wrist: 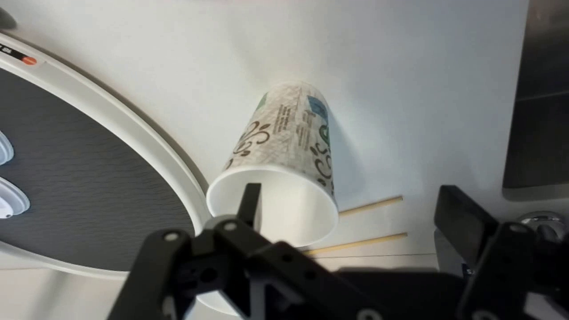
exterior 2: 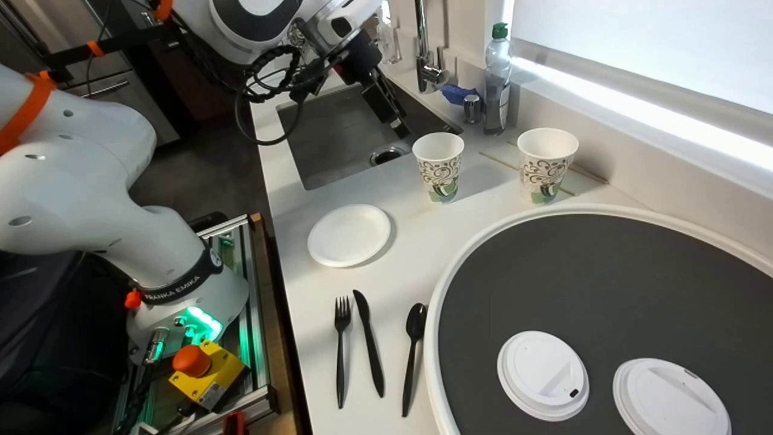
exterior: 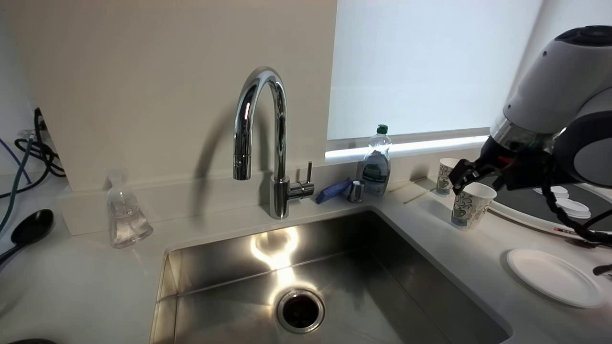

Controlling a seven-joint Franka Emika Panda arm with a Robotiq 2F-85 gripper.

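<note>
Wrist view: the near cup (wrist: 286,133) stands upright on the worktop (wrist: 422,111), between sink (wrist: 540,142) and disc (wrist: 98,178). Close to it the gripper (wrist: 351,206) is spread wide, gripping nothing, one finger (wrist: 250,206) overlapping the cup's mouth; whether they touch cannot be told. Another cup (exterior 2: 543,172) stands nearer the worktop's back edge, beside sticks (wrist: 373,205). A plate (exterior 2: 349,235) lies by the front edge, lids (exterior 2: 543,371) on the disc.

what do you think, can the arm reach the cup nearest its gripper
Likely yes: the open gripper is near the cup, nothing visibly between, though one finger overlaps it in the wrist view.
</note>
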